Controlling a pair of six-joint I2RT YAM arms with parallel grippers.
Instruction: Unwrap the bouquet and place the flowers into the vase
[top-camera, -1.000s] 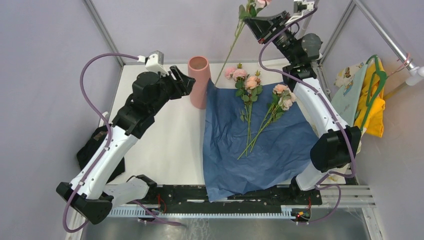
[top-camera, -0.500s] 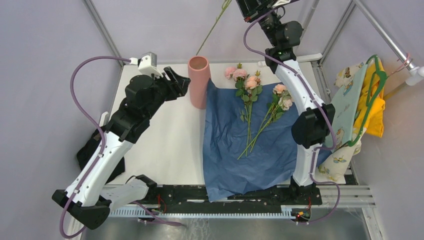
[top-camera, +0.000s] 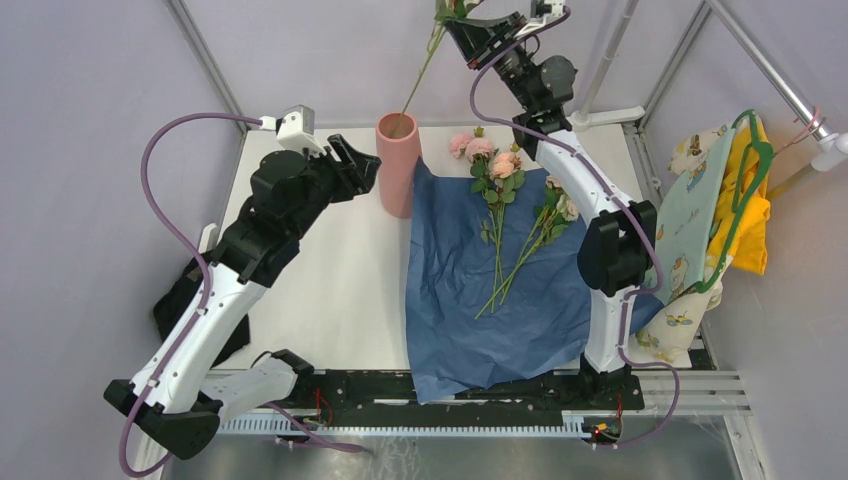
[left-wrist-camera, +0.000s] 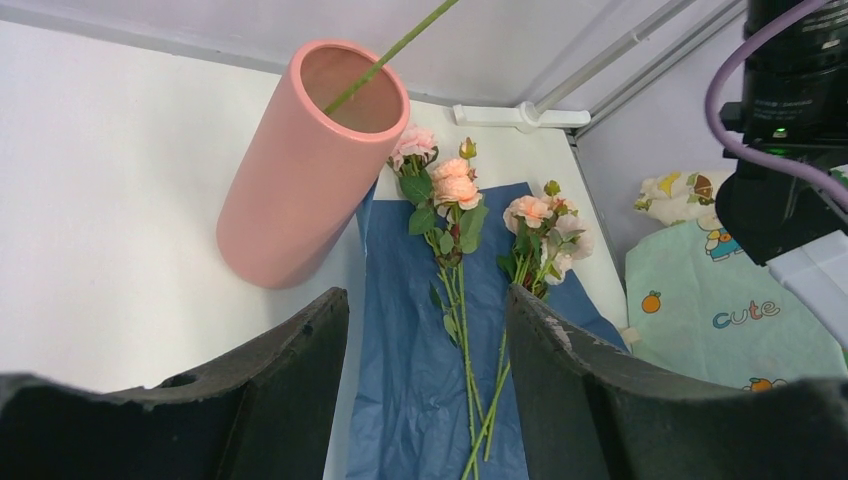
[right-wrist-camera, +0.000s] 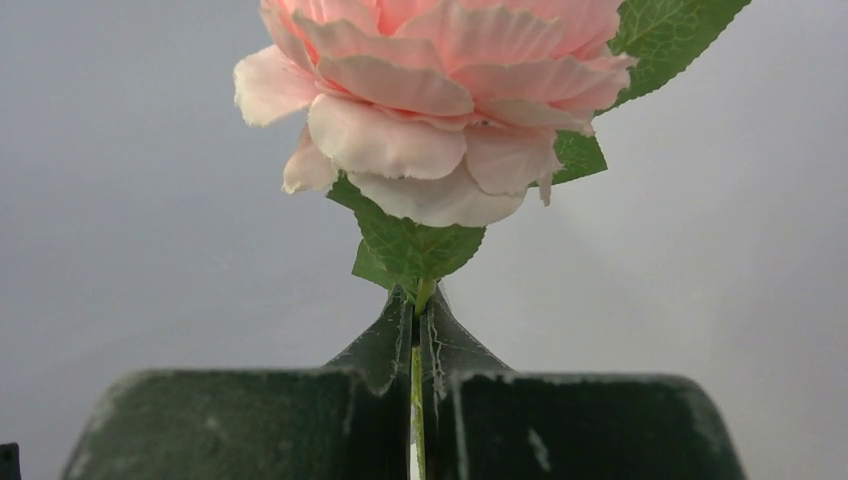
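The right claw (top-camera: 458, 25) is up high over the back of the table (top-camera: 320, 280), shut tight on a single pink rose (right-wrist-camera: 430, 100) just under its bloom. I'd say it holds up there because the stem (top-camera: 420, 75) is long: gripped near the head, the stalk hangs down and away from the claw, so its foot can be steered into the vase (top-camera: 398, 165) far below. The left claw (top-camera: 368, 165) stands wide with nothing in it, close beside the vase but apart from it. My guess is that it is there to steady the cylinder should the stem nudge it. On the far side of the vase from that claw, the unfolded blue paper (top-camera: 500, 310) lies flat with the rest of the roses (top-camera: 500, 185) on it in two small bunches, well below the right claw and not yet taken up. The overhead view gives the whole line from raised claw to vase mouth, but not whether the tip is truly inside. The left wrist view settles that, showing the green stalk crossing the rim and dipping into the mouth, ahead of its spread fingers (left-wrist-camera: 290, 380). Only the right wrist view shows the pinch itself: both fingertips pressed together on the thin stem, with leaves and petals just above them.
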